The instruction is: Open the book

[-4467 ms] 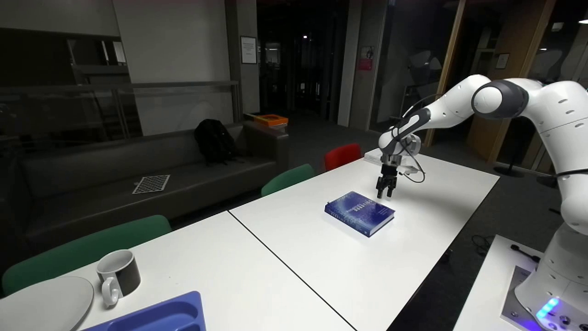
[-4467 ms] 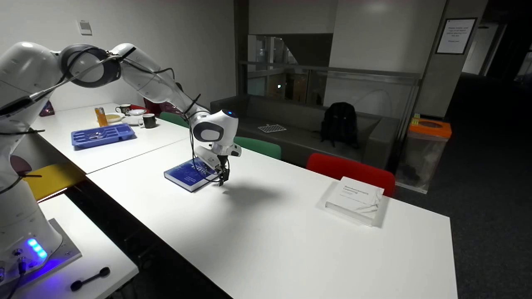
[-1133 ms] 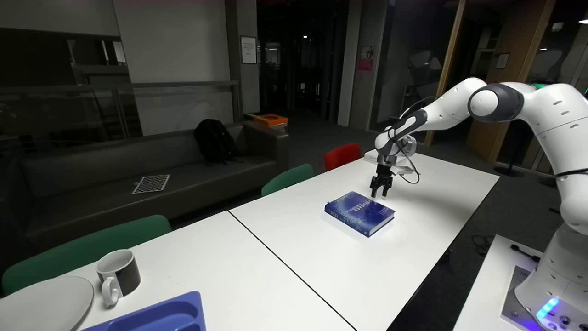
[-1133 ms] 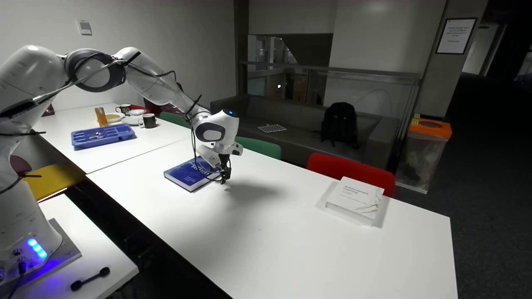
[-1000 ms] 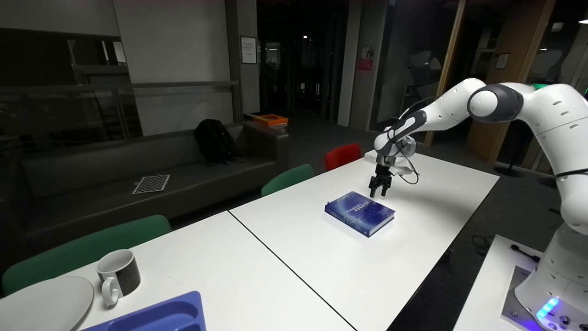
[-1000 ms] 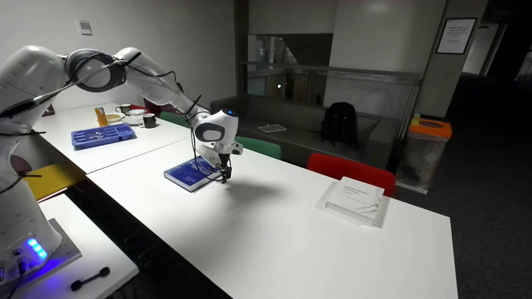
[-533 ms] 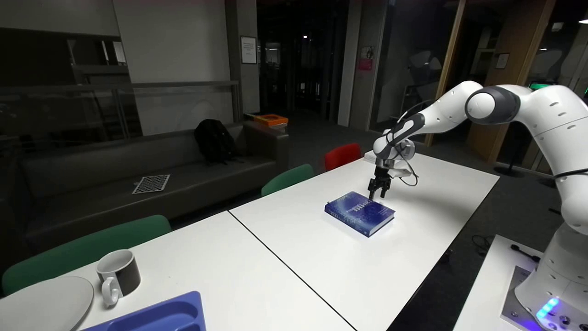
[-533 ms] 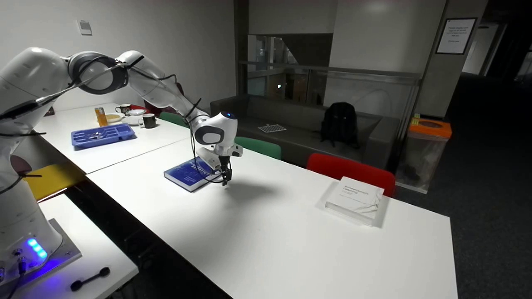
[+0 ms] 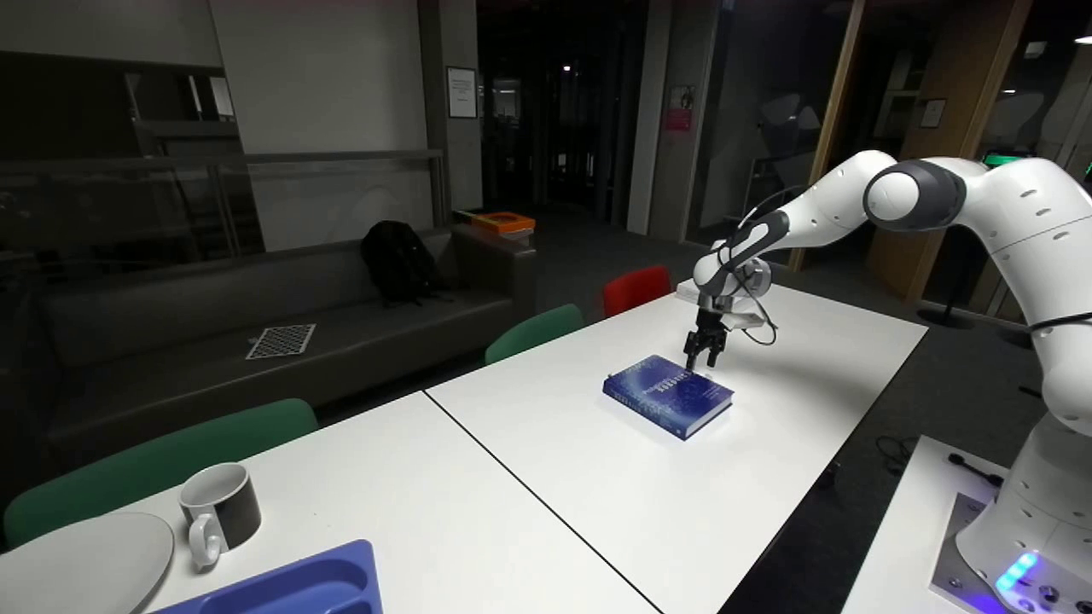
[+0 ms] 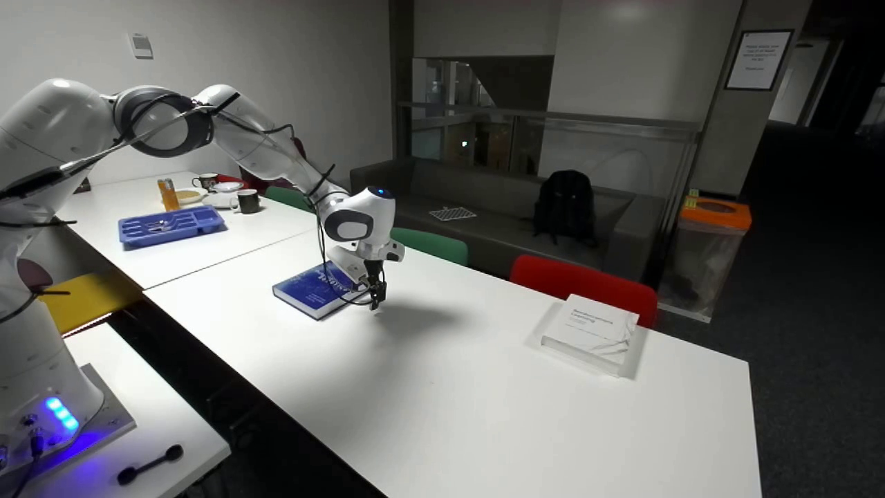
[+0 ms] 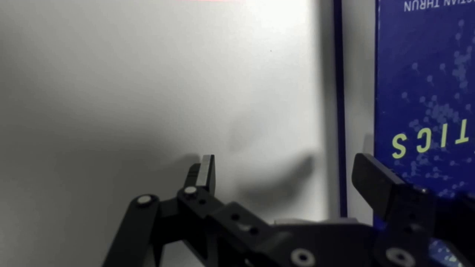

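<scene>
Blue book (image 9: 668,395): shut and flat on the white table (image 9: 546,426), spine away from my gripper (image 11: 284,168), page edge facing it.
Jaws: spread wide, gripping nothing; one finger (image 11: 373,181) sits right at that edge, touching or not I can't tell.
Cover (image 11: 423,92): should lift from this side, so I judge I'm placed to hook its lip with that finger.
White book (image 10: 591,332): well apart, near the red chair (image 10: 584,280).
Grey sofa (image 10: 477,190): beyond the table in a dim room, a black backpack (image 10: 565,205) on it.

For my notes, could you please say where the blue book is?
In an exterior view, the blue book lies right of centre on the table, by the gripper.
</scene>
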`<state>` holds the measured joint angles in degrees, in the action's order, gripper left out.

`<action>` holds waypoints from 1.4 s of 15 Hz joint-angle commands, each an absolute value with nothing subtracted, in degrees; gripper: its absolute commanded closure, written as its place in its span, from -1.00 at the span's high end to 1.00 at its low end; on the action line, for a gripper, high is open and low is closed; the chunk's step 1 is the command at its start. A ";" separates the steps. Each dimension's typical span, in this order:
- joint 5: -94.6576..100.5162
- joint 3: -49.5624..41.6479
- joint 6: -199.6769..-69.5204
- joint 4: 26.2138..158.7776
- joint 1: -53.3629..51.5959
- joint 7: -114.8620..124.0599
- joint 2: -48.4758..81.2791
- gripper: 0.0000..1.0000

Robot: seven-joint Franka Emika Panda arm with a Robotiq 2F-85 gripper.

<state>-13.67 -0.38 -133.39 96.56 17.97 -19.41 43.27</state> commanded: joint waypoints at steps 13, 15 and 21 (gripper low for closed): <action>-13.82 1.22 -128.74 95.20 19.15 -20.53 43.23 1.00; -15.85 2.76 -124.14 94.24 21.00 -22.37 43.13 1.00; -22.80 4.57 -109.65 90.28 24.48 -27.99 43.56 1.00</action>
